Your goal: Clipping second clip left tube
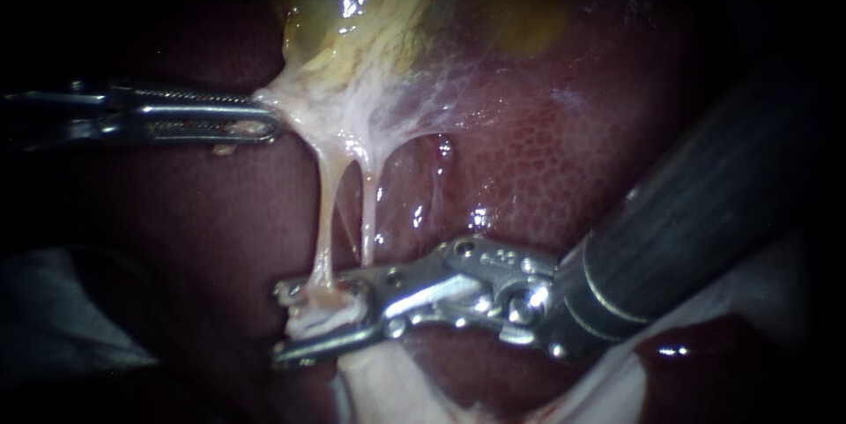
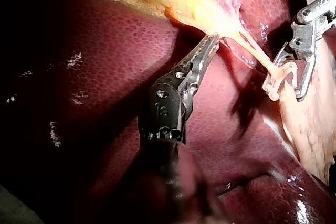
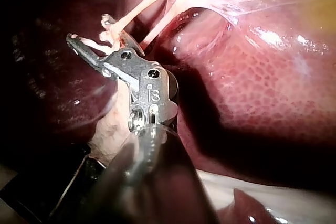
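Two pale tubes run down from the gallbladder: the left tube and the right tube. My left instrument comes in level from the left, its jaws shut on the whitish tissue at the gallbladder's neck, pulling it sideways; the left wrist view shows the same hold. My right instrument straddles the lower end of the left tube. Its jaws are open, with a gap between them, and a whitish clip and tissue lie inside. The same jaws appear in the other views.
Dark red liver lies behind and around the tubes. Pale fatty tissue spreads below the right instrument's jaws. A grey cloth sits at the lower left. The right instrument's thick dark shaft crosses the right side.
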You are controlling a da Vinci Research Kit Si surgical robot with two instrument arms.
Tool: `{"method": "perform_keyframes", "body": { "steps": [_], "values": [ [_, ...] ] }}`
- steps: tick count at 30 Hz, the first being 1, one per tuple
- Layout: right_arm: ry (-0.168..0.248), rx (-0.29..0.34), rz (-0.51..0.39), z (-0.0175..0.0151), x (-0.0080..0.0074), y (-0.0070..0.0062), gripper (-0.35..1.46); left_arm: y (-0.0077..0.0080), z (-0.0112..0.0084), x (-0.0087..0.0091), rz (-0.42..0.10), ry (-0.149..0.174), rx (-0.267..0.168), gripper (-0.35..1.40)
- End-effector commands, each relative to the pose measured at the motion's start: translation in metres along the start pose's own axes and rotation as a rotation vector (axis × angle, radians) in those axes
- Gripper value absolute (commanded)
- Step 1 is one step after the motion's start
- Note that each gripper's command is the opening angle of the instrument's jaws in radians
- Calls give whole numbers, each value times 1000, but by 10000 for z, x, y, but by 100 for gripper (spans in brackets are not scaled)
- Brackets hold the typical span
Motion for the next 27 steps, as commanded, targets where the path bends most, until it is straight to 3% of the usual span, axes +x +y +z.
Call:
{"method": "perform_keyframes", "body": {
  "steps": [1, 6, 10, 27],
  "values": [
    [-1, -2, 7, -2, -1, 1, 27, 0, 0, 0, 0, 0, -1, -35],
    [-2, -1, 12, -6, -3, 6, 5, 0, 0, 0, 0, 0, 0, -35],
    [-3, 3, 12, -8, -4, 6, -35, 0, 0, 0, 0, 0, -1, -35],
    [-5, -9, 41, -15, -7, 13, -35, 0, 0, 1, 0, 0, -1, -35]
  ]
}}
